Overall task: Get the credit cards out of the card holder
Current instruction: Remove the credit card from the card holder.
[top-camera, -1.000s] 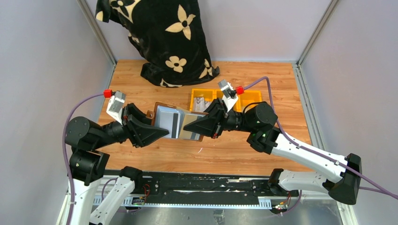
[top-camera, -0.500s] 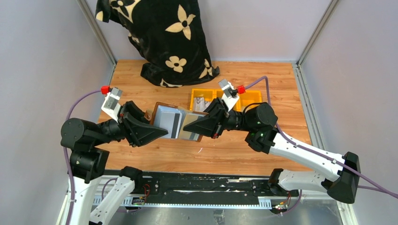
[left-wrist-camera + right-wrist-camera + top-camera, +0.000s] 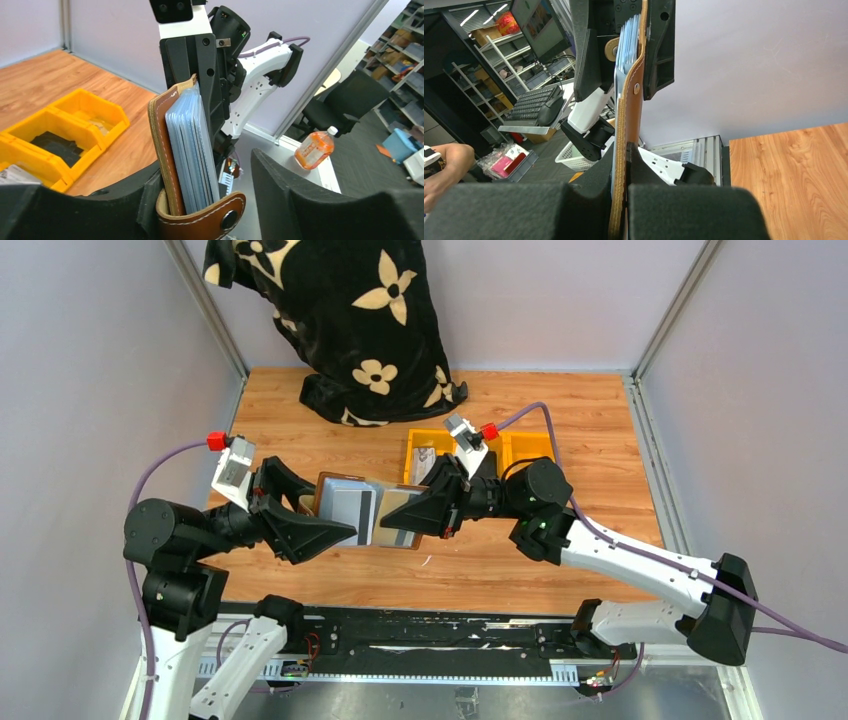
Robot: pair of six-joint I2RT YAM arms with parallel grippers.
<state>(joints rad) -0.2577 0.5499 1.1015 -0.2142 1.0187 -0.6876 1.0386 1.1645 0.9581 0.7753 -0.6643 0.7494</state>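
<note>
Currently, in the top view, the card holder [image 3: 392,516] hangs open above the middle of the tabletop [image 3: 580,410], between my left gripper [image 3: 335,530] and my right gripper [image 3: 408,519]. Compared with a second ago, both grippers and the holder have shifted toward my left side, and my left jaws have spread wider. I judge that the left hold has been let go, so the holder is now carried by the right side alone. The credit cards [image 3: 350,507] are still seated in it, the top one showing a dark stripe, so no card is out yet. The yellow bins [image 3: 525,446] and a black floral cloth [image 3: 350,320] lie behind. In the left wrist view, the holder's brown cover stands upright against one left finger, and the other finger [image 3: 320,205] stands clear of it. The left gripper is therefore open and clamps nothing; the stack of cards and clear sleeves faces the gap. In the right wrist view, my right fingers [image 3: 684,210] are closed tight on the leather edge of the holder. No writing is legible on cards or holder; the label on an orange bottle [image 3: 314,148] beyond the tabletop is too small to read.
</note>
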